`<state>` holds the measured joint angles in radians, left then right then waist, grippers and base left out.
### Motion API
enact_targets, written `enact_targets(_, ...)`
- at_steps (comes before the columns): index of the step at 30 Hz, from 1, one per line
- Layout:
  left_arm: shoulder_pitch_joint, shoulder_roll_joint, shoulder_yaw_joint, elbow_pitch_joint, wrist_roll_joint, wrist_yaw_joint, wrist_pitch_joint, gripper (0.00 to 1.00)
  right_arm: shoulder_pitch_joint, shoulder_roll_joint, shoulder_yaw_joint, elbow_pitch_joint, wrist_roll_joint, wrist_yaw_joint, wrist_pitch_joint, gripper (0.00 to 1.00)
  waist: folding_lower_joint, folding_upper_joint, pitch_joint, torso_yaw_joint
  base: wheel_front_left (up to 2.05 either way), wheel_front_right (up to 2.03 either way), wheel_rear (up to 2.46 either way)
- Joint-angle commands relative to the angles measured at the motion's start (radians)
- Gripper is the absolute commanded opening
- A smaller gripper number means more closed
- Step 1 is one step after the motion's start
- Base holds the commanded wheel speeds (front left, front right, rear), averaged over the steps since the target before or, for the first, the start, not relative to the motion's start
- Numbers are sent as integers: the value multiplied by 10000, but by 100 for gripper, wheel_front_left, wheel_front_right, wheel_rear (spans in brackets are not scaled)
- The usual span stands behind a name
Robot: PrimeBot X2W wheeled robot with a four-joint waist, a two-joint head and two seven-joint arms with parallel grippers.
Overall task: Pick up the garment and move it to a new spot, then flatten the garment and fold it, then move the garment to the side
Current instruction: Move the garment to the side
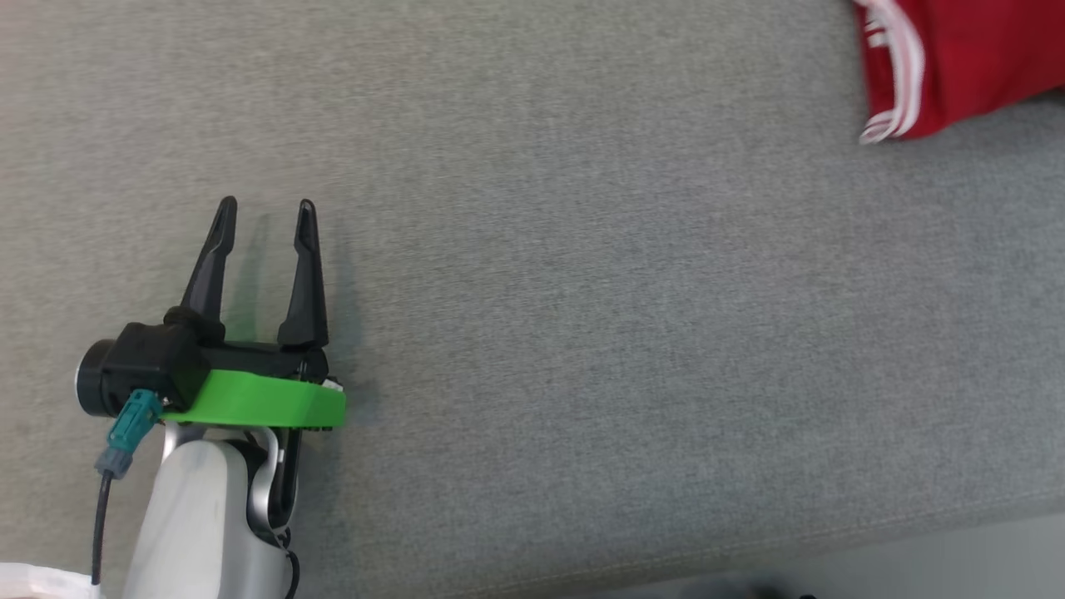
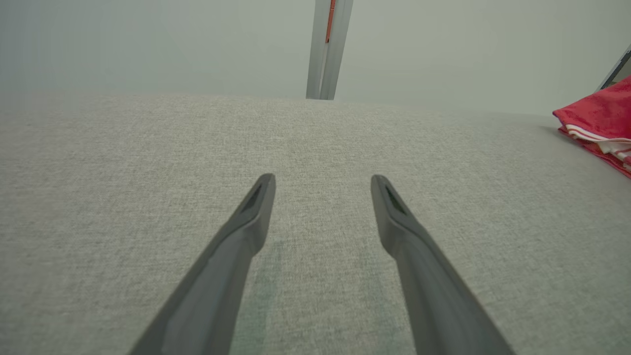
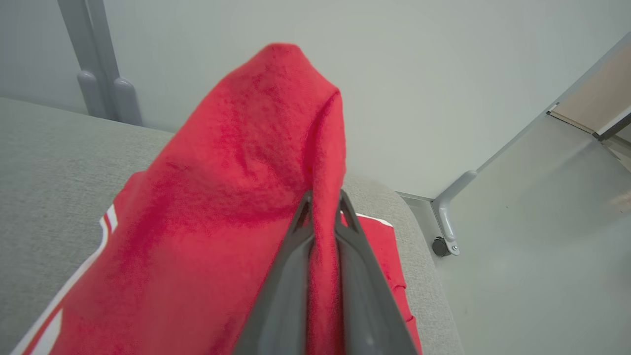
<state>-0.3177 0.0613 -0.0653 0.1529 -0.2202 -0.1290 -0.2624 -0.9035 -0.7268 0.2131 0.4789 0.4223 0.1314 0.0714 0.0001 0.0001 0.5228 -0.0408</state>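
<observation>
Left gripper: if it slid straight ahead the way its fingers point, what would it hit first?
Probably the grey cushion itself: the left gripper is open and aims slightly down at bare fabric. The red garment lies off to the right, out of that line.

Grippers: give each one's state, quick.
Left gripper: open, empty.
Right gripper: closed on the garment.
</observation>
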Motion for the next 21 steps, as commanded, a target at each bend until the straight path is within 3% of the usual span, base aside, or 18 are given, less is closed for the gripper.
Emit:
enact_targets(1,-182,166,18,-61,139,-23,-28,100,-195,-62,-125,-154,200,-13,221,0,-1,-1,519,-599,0,0,0)
enact_targets(5,-306,267,-168,-155,160,-24,-26,100,-497,-713,-411,-228,433,-13,886,0,-1,-1,701,-644,0,0,0)
enact_targets(10,-484,428,-463,-239,88,-25,-25,100,-1004,-1218,-511,596,314,-13,1210,0,-1,-1,1011,-448,0,0,0)
enact_targets(16,-588,545,-475,-244,60,-3,-6,100,-1539,-1216,-526,1997,-157,-14,990,0,-1,-1,1296,-245,0,0,0)
enact_targets(17,-585,553,-459,-251,54,-3,-6,100,-1611,-1208,-549,2219,-300,-14,903,14,-1,-1,1320,-233,0,0,0)
enact_targets(18,-586,553,-450,-261,53,-3,-5,100,-1704,-1191,-560,2394,-436,-14,777,50,-1,-1,1339,-222,0,0,0)
enact_targets(19,-589,547,-438,-262,58,-3,-5,100,-1816,-1149,-572,2599,-570,-14,620,100,-1,-1,1360,-208,0,0,0)
enact_targets(21,-594,536,-406,-256,67,-3,-5,100,-1990,-1065,-576,2907,-876,-13,316,100,-1,-1,1375,-198,0,0,0)
